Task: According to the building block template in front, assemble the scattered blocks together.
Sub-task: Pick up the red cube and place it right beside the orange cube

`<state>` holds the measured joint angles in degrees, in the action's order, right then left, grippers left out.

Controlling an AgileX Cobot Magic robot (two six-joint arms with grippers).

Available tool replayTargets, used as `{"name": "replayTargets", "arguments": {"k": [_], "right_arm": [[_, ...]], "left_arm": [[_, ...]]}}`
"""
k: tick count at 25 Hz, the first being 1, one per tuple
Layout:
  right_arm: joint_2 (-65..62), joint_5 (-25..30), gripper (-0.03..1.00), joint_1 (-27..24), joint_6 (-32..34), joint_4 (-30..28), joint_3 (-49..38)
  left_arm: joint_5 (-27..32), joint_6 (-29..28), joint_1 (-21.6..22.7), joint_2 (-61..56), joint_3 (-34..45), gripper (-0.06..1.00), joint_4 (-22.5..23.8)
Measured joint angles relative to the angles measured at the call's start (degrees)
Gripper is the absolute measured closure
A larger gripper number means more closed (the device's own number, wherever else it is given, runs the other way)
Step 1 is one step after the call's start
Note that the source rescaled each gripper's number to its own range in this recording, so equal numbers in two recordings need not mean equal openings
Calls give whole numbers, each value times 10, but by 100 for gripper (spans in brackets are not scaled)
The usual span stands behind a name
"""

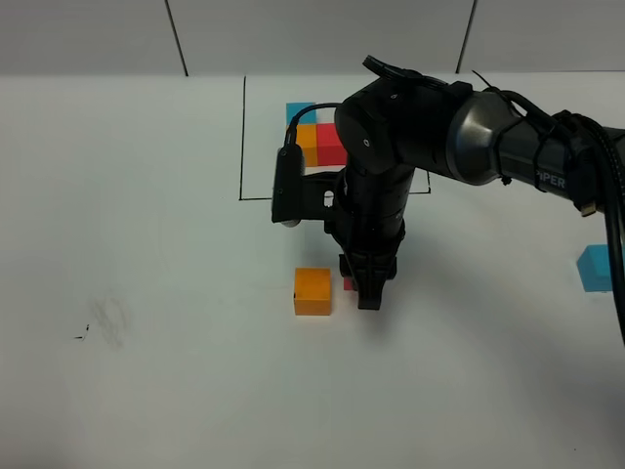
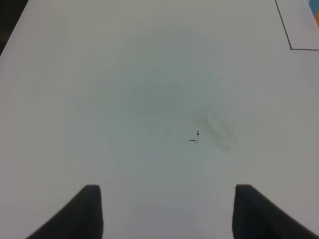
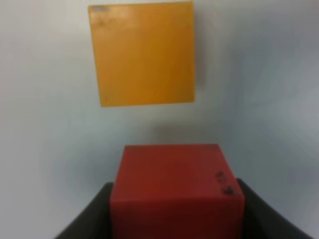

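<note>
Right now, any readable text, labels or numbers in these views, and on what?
"PIPER": on the right arm, exterior high view.
Dark marks on the red cube: too blurred to read.
Small pen mark on the table: a scribble, no legible characters.
Nothing else readable.

The right arm point(image 1: 459, 132) reaches from the right edge over the table point(image 1: 146, 244) to its middle, hanging above the front of the template point(image 1: 314, 137) and barring that side. The right gripper point(image 1: 368, 298) stands at the surface, clamped on the red cube point(image 3: 174, 184). The orange cube point(image 1: 312, 291) lies just beside it, leaving only a narrow gap. The blue cube point(image 1: 594, 269) sits near the right edge. The left half lies open — the left gripper point(image 2: 169, 211), jaws apart, faces only a faint scuff mark point(image 2: 214, 132).
</note>
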<state>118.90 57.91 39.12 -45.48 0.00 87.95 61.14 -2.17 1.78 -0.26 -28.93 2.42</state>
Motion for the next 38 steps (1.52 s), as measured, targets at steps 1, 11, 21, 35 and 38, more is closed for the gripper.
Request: {"name": "replayTargets", "arguments": {"k": [1, 11, 21, 35, 38], "right_arm": [[0, 0, 97, 0, -3, 0, 0], [2, -1, 97, 0, -10, 9, 0], [16, -7, 97, 0, -12, 12, -1], [34, -20, 97, 0, -33, 34, -1], [36, -21, 97, 0, -33, 36, -1]], "left_arm": [[0, 0, 0, 0, 0, 72, 0], [0, -1, 0, 0, 0, 72, 0], [0, 0, 0, 0, 0, 72, 0], [0, 0, 0, 0, 0, 72, 0], [0, 0, 0, 0, 0, 72, 0]]}}
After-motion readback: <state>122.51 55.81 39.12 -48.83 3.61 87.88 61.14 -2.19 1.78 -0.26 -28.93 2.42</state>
